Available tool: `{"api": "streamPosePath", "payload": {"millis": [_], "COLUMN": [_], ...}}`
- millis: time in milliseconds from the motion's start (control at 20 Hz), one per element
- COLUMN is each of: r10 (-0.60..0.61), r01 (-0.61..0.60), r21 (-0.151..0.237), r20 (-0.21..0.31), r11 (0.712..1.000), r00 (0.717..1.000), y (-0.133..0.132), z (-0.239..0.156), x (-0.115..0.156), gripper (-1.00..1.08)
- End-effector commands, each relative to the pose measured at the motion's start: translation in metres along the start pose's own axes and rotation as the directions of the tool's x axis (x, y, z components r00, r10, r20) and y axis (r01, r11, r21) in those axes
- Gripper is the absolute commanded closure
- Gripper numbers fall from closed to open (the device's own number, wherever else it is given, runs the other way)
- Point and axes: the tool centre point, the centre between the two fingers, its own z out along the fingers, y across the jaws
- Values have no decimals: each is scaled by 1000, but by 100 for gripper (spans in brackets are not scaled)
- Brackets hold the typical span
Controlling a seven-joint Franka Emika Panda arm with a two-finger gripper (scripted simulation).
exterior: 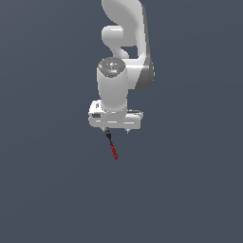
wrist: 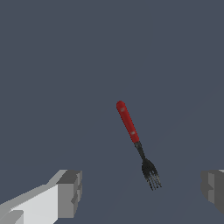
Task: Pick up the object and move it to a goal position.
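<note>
— Gripper [wrist: 140,192]?
— Spread wide, gray fingers [wrist: 70,192] well apart, clamped on nothing, touching nothing.
— And the fork [wrist: 135,142]?
— Lying flat between and just beyond the fingertips: red handle, black tines nearest the gripper. In the exterior view, slanting out from directly under the white hand.
— Surface?
— Plain dark gray-blue floor [exterior: 47,190], uniform, no visible edges.

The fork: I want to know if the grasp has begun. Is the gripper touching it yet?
Apart. The wrist view shows the fork lying between the gripper's open fingers, with bare floor on both sides of it.
</note>
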Motion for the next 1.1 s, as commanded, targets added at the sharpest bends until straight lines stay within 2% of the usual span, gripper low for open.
{"api": "streamPosePath", "payload": {"millis": [0,450,1050], "r10": [0,-7,-70], "r01": [0,6,69], "r21": [0,-26,-26], "r20": [0,-25,-18], "r11": [1000,1000,997], "r00": [1000,1000,997], "y": [0,25,26], "z": [0,-16,4], "x": [0,8,5], "gripper": [-92,-92,-92]}}
